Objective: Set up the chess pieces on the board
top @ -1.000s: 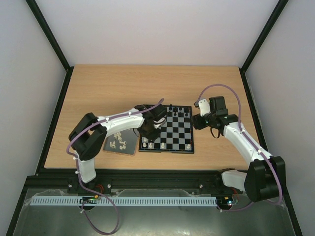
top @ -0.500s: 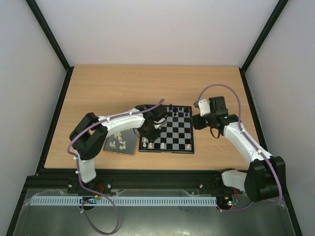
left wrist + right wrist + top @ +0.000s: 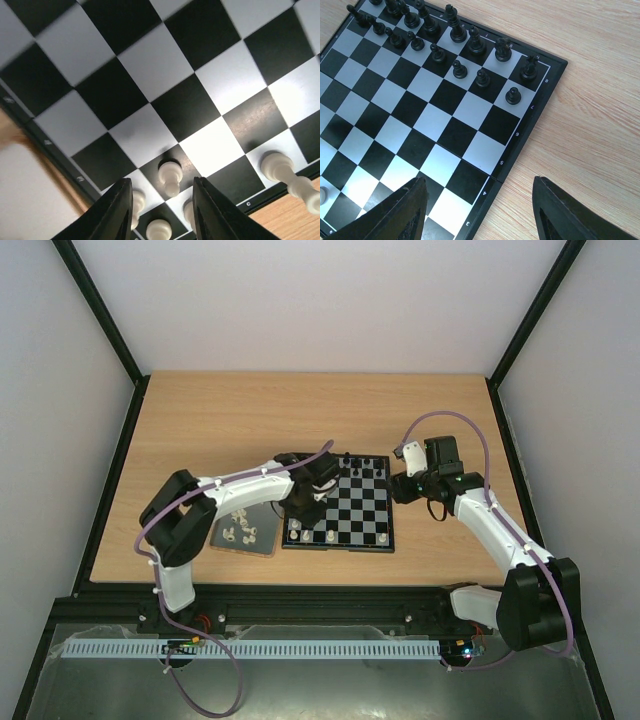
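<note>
The board (image 3: 362, 504) has black pieces on its far rows and a few white chess pieces (image 3: 330, 537) on its near row. My left gripper (image 3: 303, 512) hangs over the board's near left corner. In the left wrist view it (image 3: 162, 182) is open and empty, with a standing white pawn (image 3: 170, 176) between the fingers and below them. Other white pieces (image 3: 276, 166) stand nearby, and one (image 3: 306, 191) stands next to the rim. My right gripper (image 3: 402, 488) is open and empty over the board's right rim (image 3: 517, 167); in the right wrist view it (image 3: 480, 182) frames that rim.
A dark-grey tray (image 3: 262, 514) left of the board holds several loose white pieces (image 3: 238, 532). Black pieces (image 3: 455, 31) fill the far two rows. Bare wood tabletop (image 3: 600, 125) lies right of the board.
</note>
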Robot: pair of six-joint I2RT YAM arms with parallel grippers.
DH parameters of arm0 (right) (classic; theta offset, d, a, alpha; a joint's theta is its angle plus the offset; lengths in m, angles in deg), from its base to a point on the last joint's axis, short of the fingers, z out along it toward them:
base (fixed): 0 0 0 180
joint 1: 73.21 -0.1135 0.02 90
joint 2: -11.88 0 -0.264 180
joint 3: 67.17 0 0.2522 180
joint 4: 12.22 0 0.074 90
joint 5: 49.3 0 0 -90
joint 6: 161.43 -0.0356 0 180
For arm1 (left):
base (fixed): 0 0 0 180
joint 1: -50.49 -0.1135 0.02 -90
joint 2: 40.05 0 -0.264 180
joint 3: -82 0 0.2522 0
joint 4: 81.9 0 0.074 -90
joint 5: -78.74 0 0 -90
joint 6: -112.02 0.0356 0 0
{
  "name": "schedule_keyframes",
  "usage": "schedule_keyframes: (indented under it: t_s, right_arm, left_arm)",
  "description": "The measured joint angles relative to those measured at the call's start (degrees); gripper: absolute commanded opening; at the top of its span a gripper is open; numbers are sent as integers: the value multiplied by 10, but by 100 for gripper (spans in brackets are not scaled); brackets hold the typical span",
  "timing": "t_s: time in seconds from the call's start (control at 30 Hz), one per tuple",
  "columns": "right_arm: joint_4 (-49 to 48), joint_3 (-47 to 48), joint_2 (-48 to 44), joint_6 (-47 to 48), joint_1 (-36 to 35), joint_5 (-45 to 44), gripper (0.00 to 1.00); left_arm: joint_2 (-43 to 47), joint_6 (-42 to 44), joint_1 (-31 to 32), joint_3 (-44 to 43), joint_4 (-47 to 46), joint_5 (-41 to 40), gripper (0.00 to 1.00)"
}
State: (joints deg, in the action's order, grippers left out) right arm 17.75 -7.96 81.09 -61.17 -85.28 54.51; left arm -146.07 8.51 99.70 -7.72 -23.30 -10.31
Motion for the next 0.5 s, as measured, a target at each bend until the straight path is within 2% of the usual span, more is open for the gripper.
schedule_keyframes:
  t_s: [0.17, 0.33, 0.5]
  right_arm:
    - [0, 0, 0, 0, 0, 2, 59]
    - [0, 0, 0, 2, 0, 7, 59]
    - [0, 0, 0, 2, 0, 11, 60]
  left_arm:
    - [68, -19, -21, 18, -30, -26, 37]
    - [154, -51, -94, 83, -78, -57, 38]
    - [191, -82, -147, 162, -125, -91, 36]
